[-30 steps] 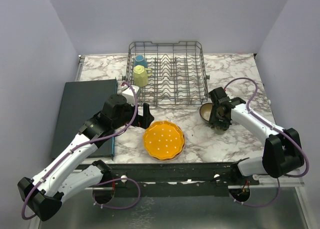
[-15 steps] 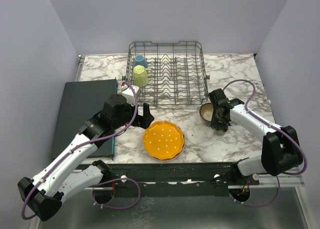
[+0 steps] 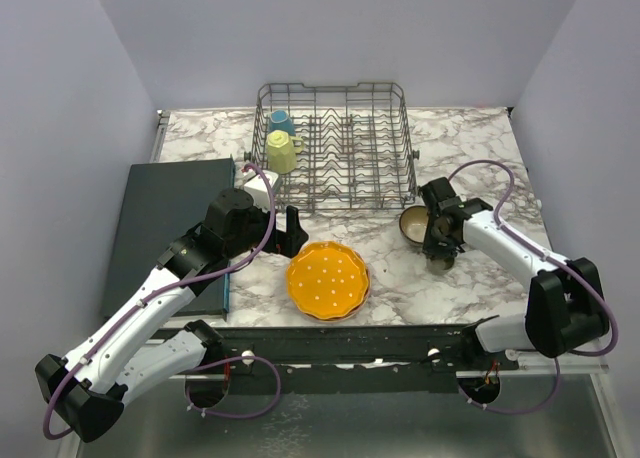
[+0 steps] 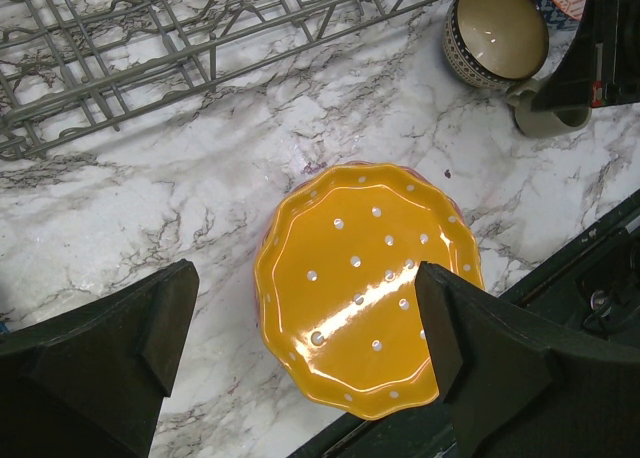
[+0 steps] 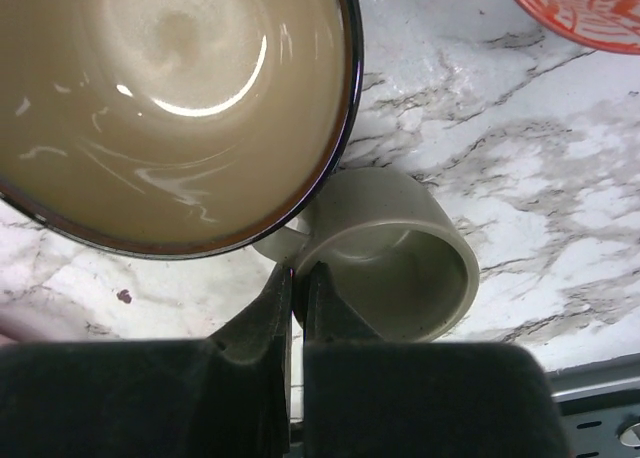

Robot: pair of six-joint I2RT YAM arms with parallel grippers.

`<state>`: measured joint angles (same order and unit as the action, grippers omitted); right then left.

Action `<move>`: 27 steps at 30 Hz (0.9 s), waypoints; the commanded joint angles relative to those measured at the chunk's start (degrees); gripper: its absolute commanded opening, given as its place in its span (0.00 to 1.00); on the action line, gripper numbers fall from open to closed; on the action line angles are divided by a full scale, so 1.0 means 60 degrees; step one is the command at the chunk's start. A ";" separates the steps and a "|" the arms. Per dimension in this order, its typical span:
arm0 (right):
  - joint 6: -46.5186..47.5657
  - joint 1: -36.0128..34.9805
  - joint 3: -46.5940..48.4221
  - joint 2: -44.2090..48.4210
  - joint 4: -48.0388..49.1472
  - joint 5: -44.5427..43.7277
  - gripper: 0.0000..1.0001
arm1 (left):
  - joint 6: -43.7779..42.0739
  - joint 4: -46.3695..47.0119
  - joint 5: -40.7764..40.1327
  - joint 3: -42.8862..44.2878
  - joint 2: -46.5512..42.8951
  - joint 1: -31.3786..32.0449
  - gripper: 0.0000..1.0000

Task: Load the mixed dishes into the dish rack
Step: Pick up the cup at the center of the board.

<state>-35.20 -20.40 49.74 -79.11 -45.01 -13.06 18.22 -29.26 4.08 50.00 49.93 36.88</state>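
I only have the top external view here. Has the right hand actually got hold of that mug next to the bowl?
Observer: Yes. On the right wrist view, the right hand is shut on the rim of the olive mug, beside its handle.
Operator: Is the mug clear of the bowl?
Observer: No. Its handle is partly hidden under the rim of the tan bowl.
Operator: Anything tucked under that arm?
Observer: A red patterned dish lies on the marble beside the bowl.

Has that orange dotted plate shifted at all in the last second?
No. The orange plate lies in the same spot as before, just in front of the dish rack and its near rail.
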 commanded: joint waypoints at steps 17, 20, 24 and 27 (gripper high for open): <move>0.0365 0.0023 0.0204 0.2060 -0.0459 0.2647 0.00 | 0.0031 0.0075 0.0209 -0.0130 0.0022 0.0048 0.99; 0.0496 0.0023 0.0277 0.2413 -0.0412 0.3131 0.00 | 0.0061 0.0079 0.0148 -0.0123 0.0088 0.0036 0.99; 0.0609 0.0018 0.0299 0.2883 -0.0259 0.3778 0.00 | 0.0062 0.0110 0.0392 -0.0126 0.0174 0.0047 0.99; 0.0707 0.0020 0.0385 0.3231 -0.0091 0.4350 0.00 | 0.0069 0.0187 0.0517 -0.0144 0.0203 0.0049 0.99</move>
<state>-32.60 -20.40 49.80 -62.57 -46.59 6.37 18.22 -29.23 4.84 49.98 50.94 36.88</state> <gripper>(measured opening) 0.028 0.986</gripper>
